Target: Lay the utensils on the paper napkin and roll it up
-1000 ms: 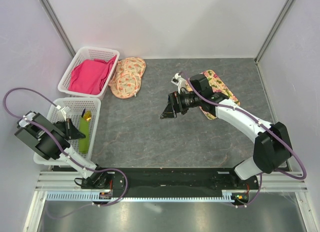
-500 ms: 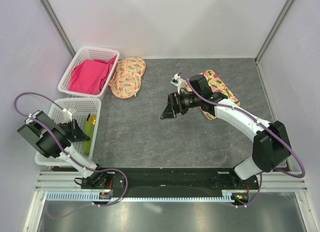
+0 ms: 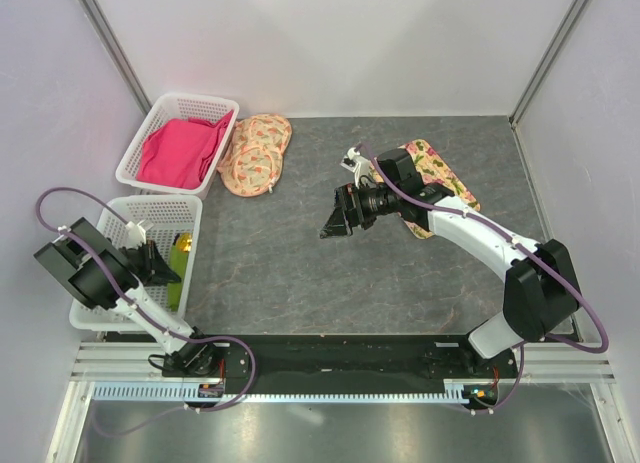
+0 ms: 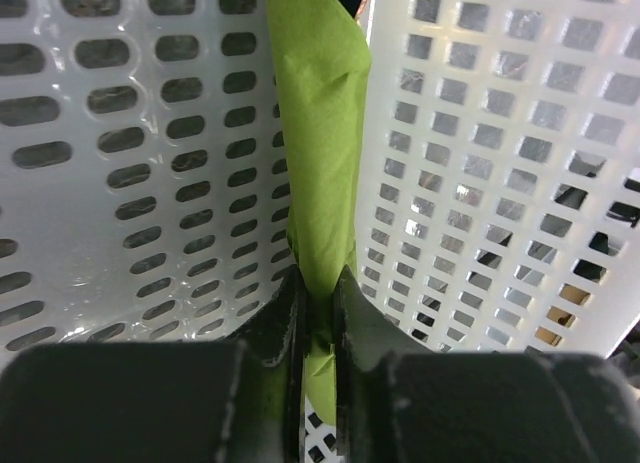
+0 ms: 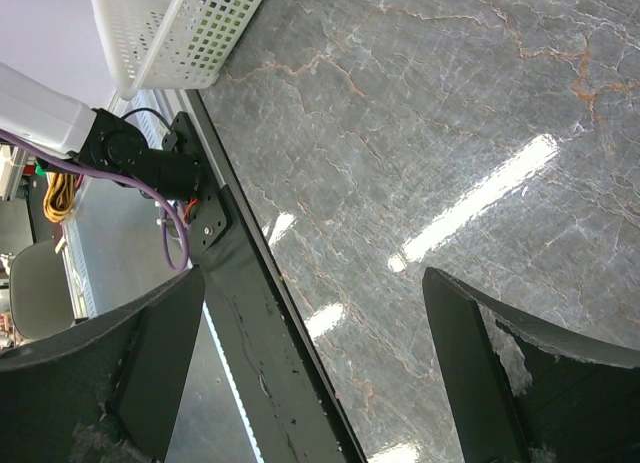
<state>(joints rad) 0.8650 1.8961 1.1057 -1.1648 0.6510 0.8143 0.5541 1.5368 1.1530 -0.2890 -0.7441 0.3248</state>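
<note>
Pinching napkin (image 4: 320,163) with left jaws in nine-o'clock basket (image 4: 480,183), holding right jaws spread; risking tearing paper on its wall.

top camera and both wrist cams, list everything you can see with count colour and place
table: 1, grey marbled, fills the floor of the cell
far basket: 1, white, far left of the table
near basket: 1, white, left edge, in front of the far one
pink cloth: 1, pink, inside the far basket
floral mats: apparently 2 overlapping beside the far basket, 1 more at right under the right arm
napkin: 1, lime green, inside the near basket
utensil: at least 1, yellow end showing, near basket
left hand: 1, black, in the near basket, pinching the napkin
right hand: 1, black, open above bare table
</note>
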